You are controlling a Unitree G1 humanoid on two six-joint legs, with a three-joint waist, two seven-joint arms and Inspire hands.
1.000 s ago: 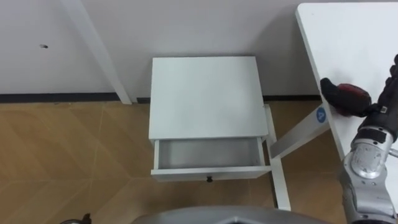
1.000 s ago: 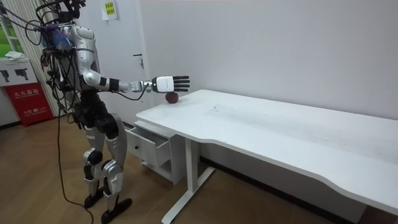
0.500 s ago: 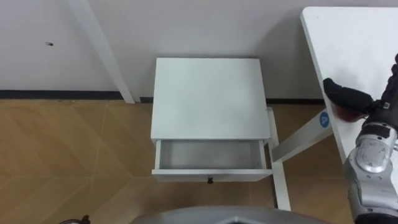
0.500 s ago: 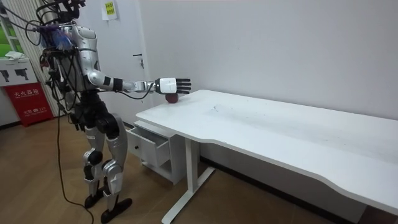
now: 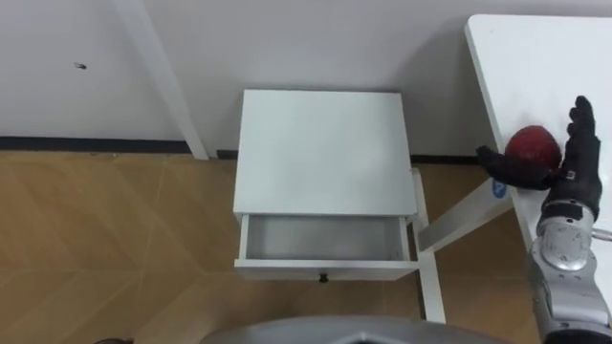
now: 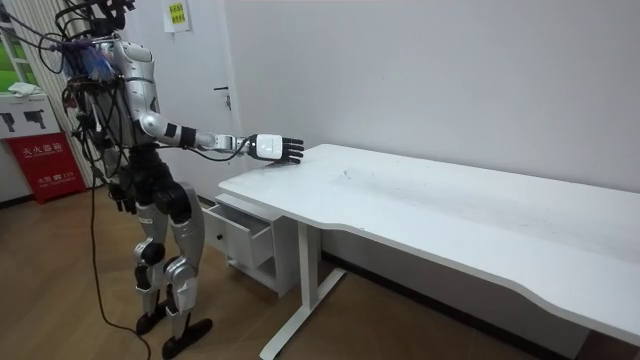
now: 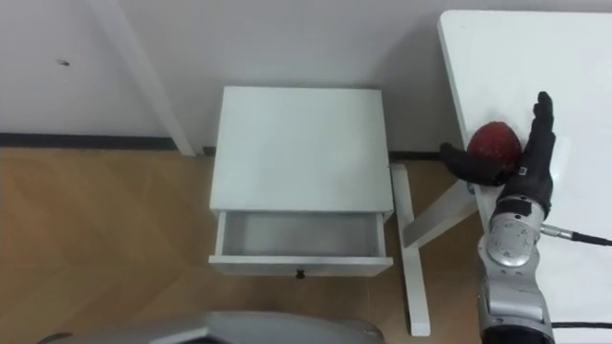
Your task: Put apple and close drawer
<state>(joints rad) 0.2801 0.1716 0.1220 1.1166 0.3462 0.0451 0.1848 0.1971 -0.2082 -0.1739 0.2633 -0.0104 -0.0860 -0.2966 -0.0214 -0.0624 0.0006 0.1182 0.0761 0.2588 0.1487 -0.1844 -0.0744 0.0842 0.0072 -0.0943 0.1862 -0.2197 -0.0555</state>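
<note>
Left eye view: apple beside an open hand

Frame's right: right hand (image 5: 566, 170), fingers straight and thumb spread, is flanking the apple (image 5: 532, 145) on the table (image 5: 516, 57). Right eye view: drawer (image 7: 298, 236) is gaping, lower centre. Room view: hand is hiding the apple. Likely firm, smooth; cup its middle.

The white worktop (image 5: 535, 57) stood at the robot's right, and a red apple (image 5: 532, 145) lay on it close to the edge that faced the cabinet (image 5: 323, 148), not far from the corner by the wall. The wooden floor (image 5: 115, 239), laid in a herringbone pattern, carried this small white cabinet set against the wall, its drawer (image 5: 323, 239) pulled open toward the robot with a small dark knob (image 5: 322, 277) at the middle of its front. Just beside the cabinet, the worktop's white leg (image 5: 459, 215) came slanting down to a long foot (image 5: 428, 277) that rested on the floor
</note>
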